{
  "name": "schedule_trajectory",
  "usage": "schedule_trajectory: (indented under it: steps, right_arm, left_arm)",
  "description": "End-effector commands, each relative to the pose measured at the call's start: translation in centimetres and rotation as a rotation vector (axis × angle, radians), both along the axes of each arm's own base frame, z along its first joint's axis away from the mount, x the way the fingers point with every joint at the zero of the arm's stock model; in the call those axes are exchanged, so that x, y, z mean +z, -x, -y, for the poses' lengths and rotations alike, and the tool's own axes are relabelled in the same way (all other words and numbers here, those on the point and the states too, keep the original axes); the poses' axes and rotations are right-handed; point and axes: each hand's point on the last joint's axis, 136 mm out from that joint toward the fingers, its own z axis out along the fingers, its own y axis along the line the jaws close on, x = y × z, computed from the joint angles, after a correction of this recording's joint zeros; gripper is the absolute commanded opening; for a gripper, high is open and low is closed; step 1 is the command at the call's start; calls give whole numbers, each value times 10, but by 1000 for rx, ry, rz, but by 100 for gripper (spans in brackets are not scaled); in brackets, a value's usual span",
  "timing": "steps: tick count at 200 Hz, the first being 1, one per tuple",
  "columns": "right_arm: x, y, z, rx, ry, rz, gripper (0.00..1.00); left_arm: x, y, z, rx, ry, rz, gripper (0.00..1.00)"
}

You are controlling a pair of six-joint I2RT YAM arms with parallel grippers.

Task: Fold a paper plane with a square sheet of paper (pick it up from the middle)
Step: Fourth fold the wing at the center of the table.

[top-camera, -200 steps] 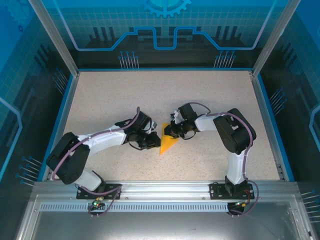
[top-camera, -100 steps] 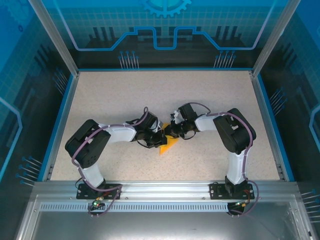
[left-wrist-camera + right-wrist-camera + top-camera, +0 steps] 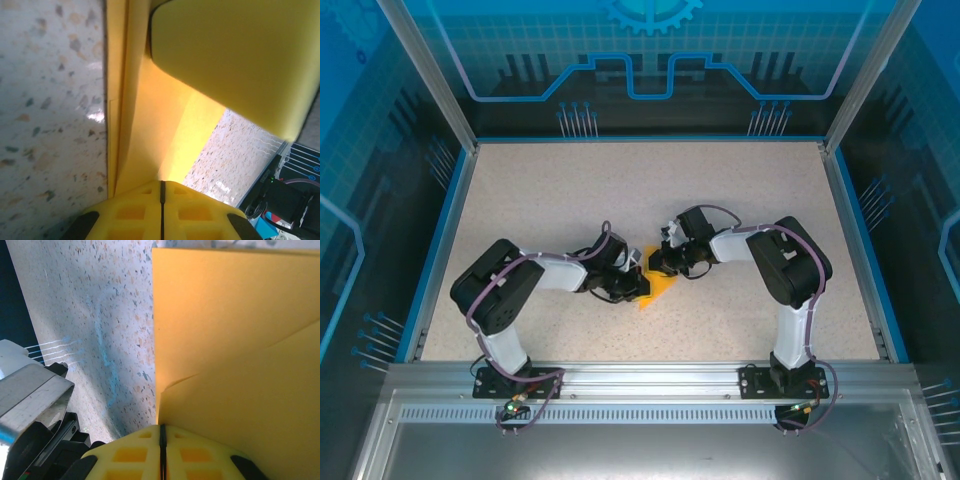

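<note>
The orange-yellow square sheet of paper, partly folded into an angular wedge, lies mid-table between the two arms. My left gripper meets its left side and my right gripper its upper corner. In the left wrist view the left gripper is shut, and a crease of the paper runs into the seam between the tips. A yellow fingertip of the other gripper sits on the paper just beyond. In the right wrist view the right gripper is shut where a folded flap's edge of the paper enters the seam.
The speckled tabletop is bordered by a blue rim and transparent walls. Both arm bases stand on the metal rail at the near edge. The right arm's dark wrist with cables is close behind the paper.
The left arm drew its elbow in and its gripper moved right onto the paper's left side, closing there. The right gripper and the paper stayed put.
</note>
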Motion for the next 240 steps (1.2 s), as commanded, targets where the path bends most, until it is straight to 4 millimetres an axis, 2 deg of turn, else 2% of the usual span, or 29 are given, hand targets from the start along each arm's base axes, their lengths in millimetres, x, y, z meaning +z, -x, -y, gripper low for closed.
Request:
schedule_trajectory:
  steps: [1, 41, 75, 116, 164, 214, 240]
  right_arm:
    - [-58, 26, 33, -40, 196, -130, 10]
    - [-58, 26, 34, -40, 197, -129, 10]
    - [-59, 26, 33, -37, 195, -131, 10]
    - [-61, 27, 33, -40, 196, -136, 10]
    - [-64, 28, 34, -41, 198, -140, 10]
    - [-64, 28, 34, -43, 200, -140, 10]
    - [-64, 27, 34, -44, 200, -140, 10]
  left_arm:
    - [-20, 36, -25, -11, -120, -123, 10]
    - [13, 28, -15, -36, -55, -46, 11]
    - [25, 24, -10, -46, -21, -17, 13]
    - [11, 29, -8, -62, -24, -65, 14]
    - [-25, 48, -33, -61, -179, -167, 10]
    - [-32, 67, -48, -62, -230, -201, 10]
    - [-30, 76, -48, -98, -242, -206, 10]
